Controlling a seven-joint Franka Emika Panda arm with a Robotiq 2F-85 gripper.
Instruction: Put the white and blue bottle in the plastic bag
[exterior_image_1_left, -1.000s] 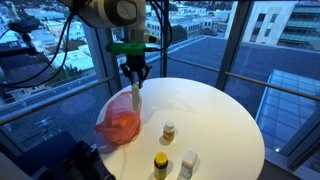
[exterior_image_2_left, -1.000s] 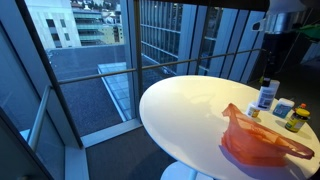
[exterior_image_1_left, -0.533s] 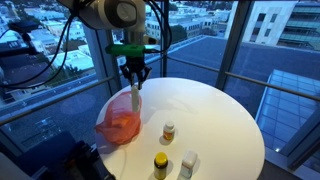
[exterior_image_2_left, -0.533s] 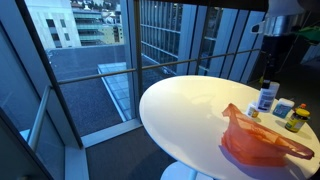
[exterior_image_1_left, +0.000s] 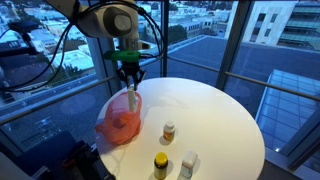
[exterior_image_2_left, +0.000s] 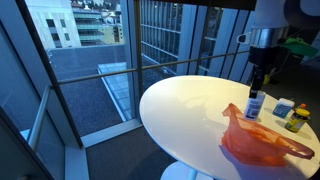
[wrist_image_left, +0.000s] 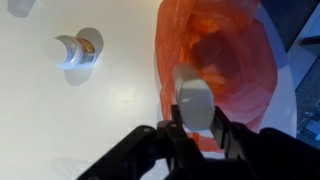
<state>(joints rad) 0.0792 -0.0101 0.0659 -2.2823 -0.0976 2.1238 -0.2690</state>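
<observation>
While the gripper (exterior_image_1_left: 130, 82) hung over the table's (exterior_image_1_left: 215, 110) edge: one white and blue bottle (exterior_image_1_left: 133, 99), clamped upright.

Item one, the bottle, was pinched near its top between the two dark fingers (wrist_image_left: 172, 127), jaws drawn narrow around it; from the wrist view its pale cap (wrist_image_left: 195, 100) showed directly against the orange plastic bag (wrist_image_left: 215, 50). Item two, the bag, lay slumped on the round white table, just below and beside the hanging bottle in both exterior views (exterior_image_2_left: 262, 145). Item three, a small white-capped bottle (exterior_image_1_left: 169, 131), stood apart near the table's middle. Items four and five, a yellow-capped jar (exterior_image_1_left: 160, 165) and a white container (exterior_image_1_left: 187, 163), stood side by side by the near rim. Tall windows (exterior_image_2_left: 100, 60) enclosed the room.
</observation>
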